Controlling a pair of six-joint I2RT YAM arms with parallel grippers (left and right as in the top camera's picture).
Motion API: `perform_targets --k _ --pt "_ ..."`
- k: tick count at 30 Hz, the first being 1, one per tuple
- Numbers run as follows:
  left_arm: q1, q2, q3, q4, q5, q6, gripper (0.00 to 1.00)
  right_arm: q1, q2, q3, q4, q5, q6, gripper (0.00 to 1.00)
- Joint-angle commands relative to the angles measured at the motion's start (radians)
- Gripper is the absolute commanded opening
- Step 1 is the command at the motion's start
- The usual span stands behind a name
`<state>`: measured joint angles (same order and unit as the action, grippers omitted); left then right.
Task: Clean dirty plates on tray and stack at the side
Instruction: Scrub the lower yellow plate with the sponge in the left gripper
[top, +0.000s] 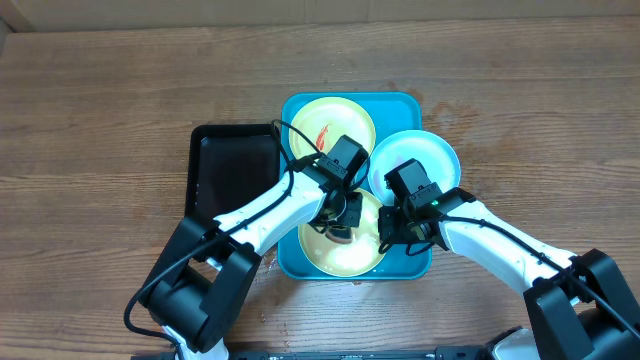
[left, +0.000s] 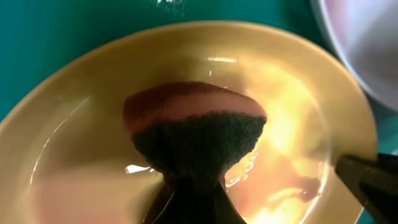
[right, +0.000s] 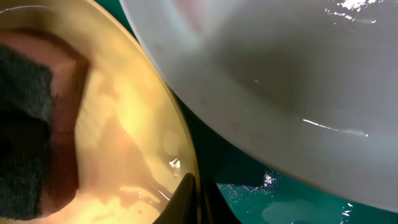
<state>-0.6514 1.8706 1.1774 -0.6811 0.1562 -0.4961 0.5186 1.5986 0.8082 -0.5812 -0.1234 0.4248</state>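
**When the hold is thin, a scrub can go astray**

Because the right gripper (right: 193, 200) has its claw drawn together on only the thin right rim of the round yellow-green plastic plate (top: 350, 255) at the near end of the large teal-blue rectangular plastic tray (top: 400, 105), the hold looks slight. A hard sideways push from the pink sponge with a dark green scouring layer (left: 196, 124) could twist the glossy, wet-looking plate out of the pinch, or tip its far edge up.

A second risk is the round pale blue-white plastic plate (top: 415, 160). It lies at the tray's right side, overhanging the rim and lapping over the near plate's edge, just beside the right gripper. A jolt there could nudge it off the tray. The other round yellow-green plate (top: 330, 128), streaked with red, lies at the tray's far end, well clear of the work.

The left gripper (top: 340, 225) is clamped on the sponge and presses it onto the near plate's floor. Its arm slants in from the tray's near left, with the wrist above the tray's middle and the fingers pointing down. The right arm comes in low from the tray's near right, its fingers aimed down at the rim.
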Motion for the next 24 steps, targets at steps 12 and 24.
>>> perform_targets --k 12,24 --pt "-0.003 -0.021 0.05 0.011 0.071 0.025 0.04 0.004 0.003 -0.003 0.0 -0.005 -0.006 0.04" --pt "-0.004 -0.221 0.085 -0.175 -0.086 0.087 0.04 0.004 0.003 -0.003 -0.003 -0.005 -0.006 0.04"
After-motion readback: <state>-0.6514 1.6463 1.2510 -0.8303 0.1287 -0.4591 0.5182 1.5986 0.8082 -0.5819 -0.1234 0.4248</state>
